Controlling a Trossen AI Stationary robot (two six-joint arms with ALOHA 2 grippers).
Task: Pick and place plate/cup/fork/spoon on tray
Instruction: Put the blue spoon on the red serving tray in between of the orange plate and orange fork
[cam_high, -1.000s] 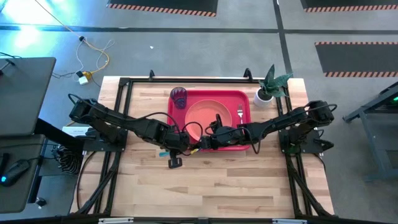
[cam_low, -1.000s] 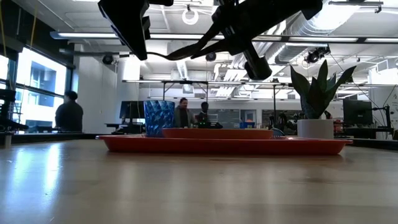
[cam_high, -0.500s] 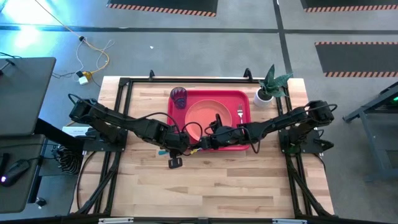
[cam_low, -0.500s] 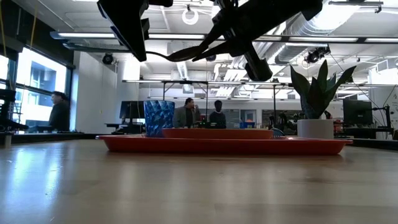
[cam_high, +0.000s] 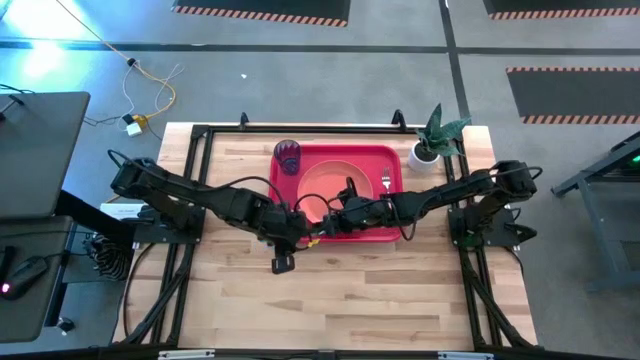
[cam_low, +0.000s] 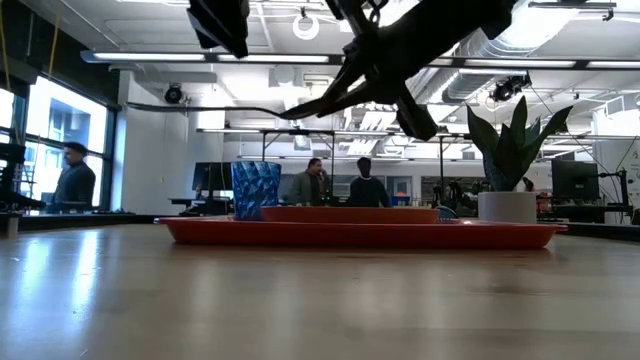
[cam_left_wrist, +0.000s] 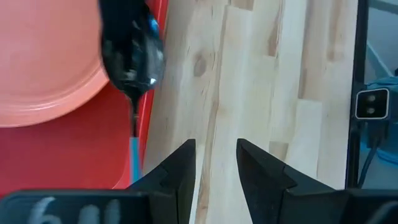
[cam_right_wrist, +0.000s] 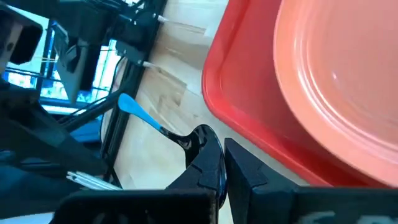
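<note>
The red tray (cam_high: 392, 158) lies at the table's far middle. On it are the salmon plate (cam_high: 330, 185) and the orange-handled fork (cam_high: 386, 183). The blue-purple cup (cam_high: 288, 157) stands at its far left corner. My right gripper (cam_right_wrist: 222, 152) is shut on the teal-handled spoon (cam_right_wrist: 155, 124), above the tray's near edge. My left gripper (cam_left_wrist: 214, 155) is open and empty just left of it. The spoon (cam_left_wrist: 132, 59) passes beside its fingers without touching them. My right gripper pinches the spoon's dark bowl (cam_right_wrist: 200, 138) between its two fingertips. It reaches in from the table's right, slanting down. The teal handle (cam_right_wrist: 127, 102) sticks out ahead of the fingers, toward my left arm. The spoon is lifted clear of the tray and table.
A white pot with a green plant (cam_high: 430, 145) stands just right of the tray's far right corner. Bare wood lies toward the near edge (cam_high: 340, 300). The two arms' grippers are close together (cam_high: 310, 226). People stand in the room behind (cam_low: 320, 185).
My left gripper has risen and opened partway beside the spoon. My right gripper has lowered slightly with the spoon still pinched and clear of the tray.
</note>
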